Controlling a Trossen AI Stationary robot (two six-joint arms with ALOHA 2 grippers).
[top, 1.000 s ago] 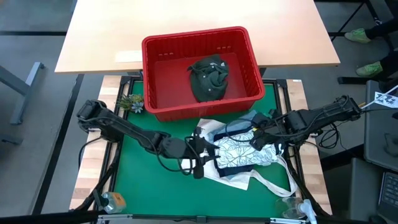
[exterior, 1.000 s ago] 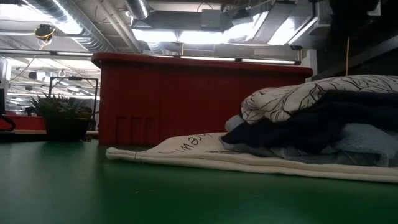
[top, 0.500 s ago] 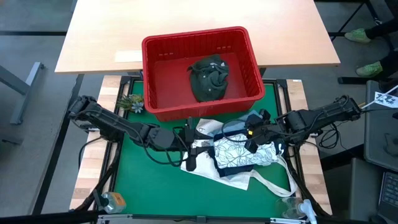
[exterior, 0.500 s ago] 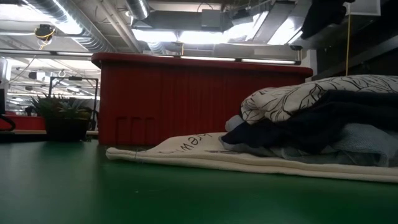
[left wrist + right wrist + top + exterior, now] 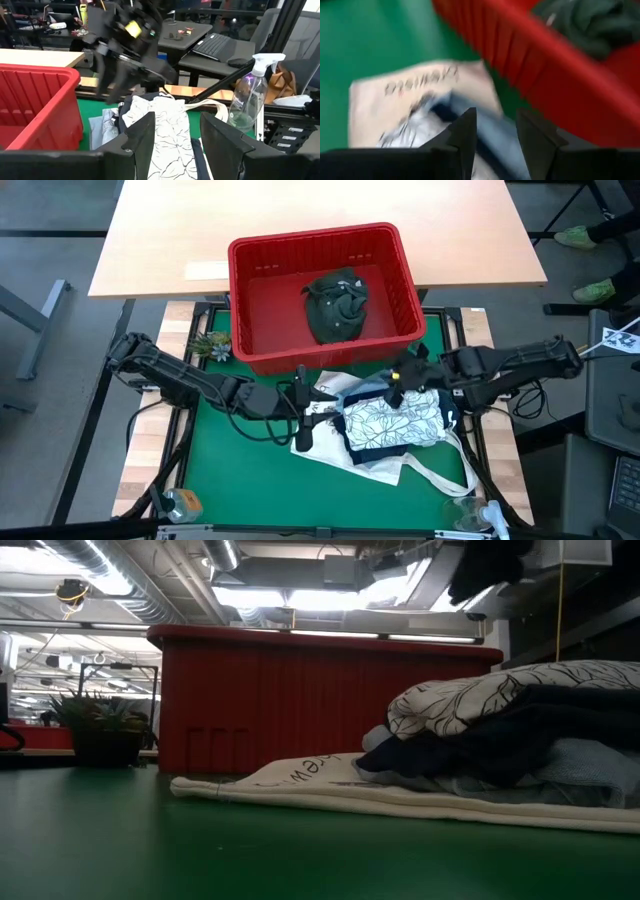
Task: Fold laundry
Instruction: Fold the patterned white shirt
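Observation:
A folded pile (image 5: pixel 392 422) lies on the white tote bag (image 5: pixel 330 442) on the green mat: the white leaf-print garment (image 5: pixel 167 130) on top, navy (image 5: pixel 470 750) and light blue denim (image 5: pixel 590 765) under it. A dark olive garment (image 5: pixel 337 305) lies in the red basket (image 5: pixel 395 280). My left gripper (image 5: pixel 303 418) is open, level, just left of the pile, pointing at it (image 5: pixel 175 145). My right gripper (image 5: pixel 398 382) is open above the pile's far edge, near the basket's front wall (image 5: pixel 495 135).
The red basket (image 5: pixel 320 700) stands at the mat's far edge, with a wooden table (image 5: pixel 170 240) behind it. A small potted plant (image 5: pixel 210 345) sits left of the basket. A spray bottle (image 5: pixel 250 95) stands at the right near corner. The tote's long handles (image 5: pixel 440 475) trail toward the near edge.
My left gripper has drawn back a little toward the table's left and far edge, away from the pile. My right gripper has risen off the pile and moved toward the basket. The pile and the tote have stayed where they were.

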